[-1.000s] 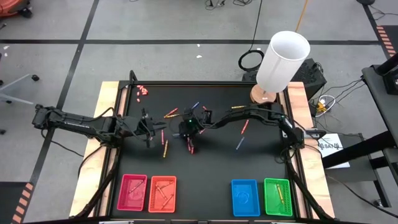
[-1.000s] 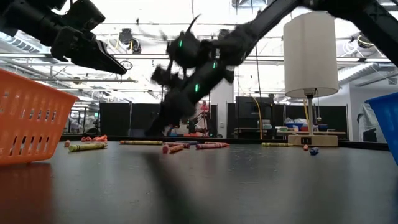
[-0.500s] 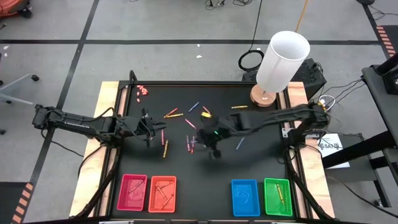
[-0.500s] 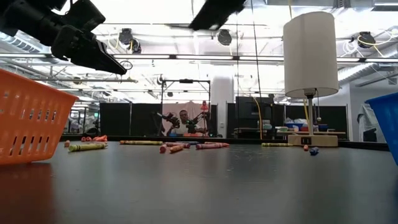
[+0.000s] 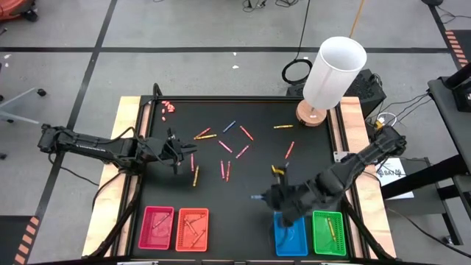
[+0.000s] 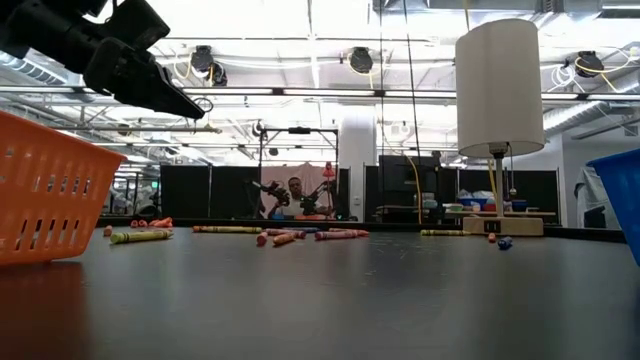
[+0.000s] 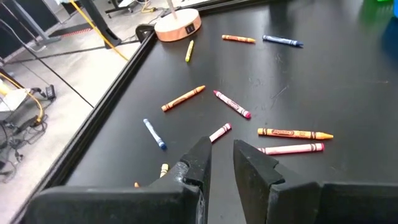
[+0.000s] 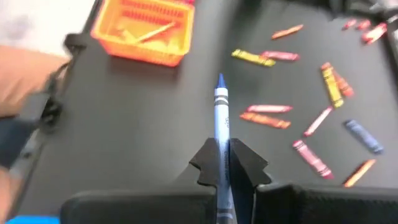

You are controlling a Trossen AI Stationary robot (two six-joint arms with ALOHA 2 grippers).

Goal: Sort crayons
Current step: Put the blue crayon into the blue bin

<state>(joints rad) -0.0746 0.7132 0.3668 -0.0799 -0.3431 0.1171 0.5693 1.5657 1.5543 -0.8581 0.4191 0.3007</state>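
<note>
Several crayons (image 5: 224, 146) in red, pink, orange, blue and yellow lie flat on the black table (image 5: 309, 173), mostly in its far middle. My right gripper (image 5: 266, 197) hangs over the near right part, just beyond the blue tray (image 5: 289, 234), shut on a blue crayon (image 8: 221, 115). My left gripper (image 5: 185, 152) hovers above the table's left part, over loose crayons (image 7: 231, 104). Its fingers (image 7: 200, 155) stand a narrow gap apart with nothing between them. It also shows high up in the low view as my left gripper (image 6: 185, 105). My right gripper pinches the blue crayon's paper-wrapped shaft (image 8: 222, 144) between its two fingers (image 8: 205, 163). The fingers lie along the crayon. Its pointed end (image 8: 220, 78) sticks out ahead of them. The crayon is lifted clear of the table, slanting downward.
Four trays stand along the near edge: pink-red (image 5: 157, 227), orange (image 5: 192, 228) with crayons in it, blue, and green (image 5: 328, 232) with a crayon. A white lamp (image 5: 335, 68) stands at the far right corner. Small pink bits (image 5: 169, 107) lie at the far left.
My right gripper has swung from the table's middle toward the near right, rising out of the low view, and now hangs by the blue tray. It has stayed shut and carried the blue crayon along.
</note>
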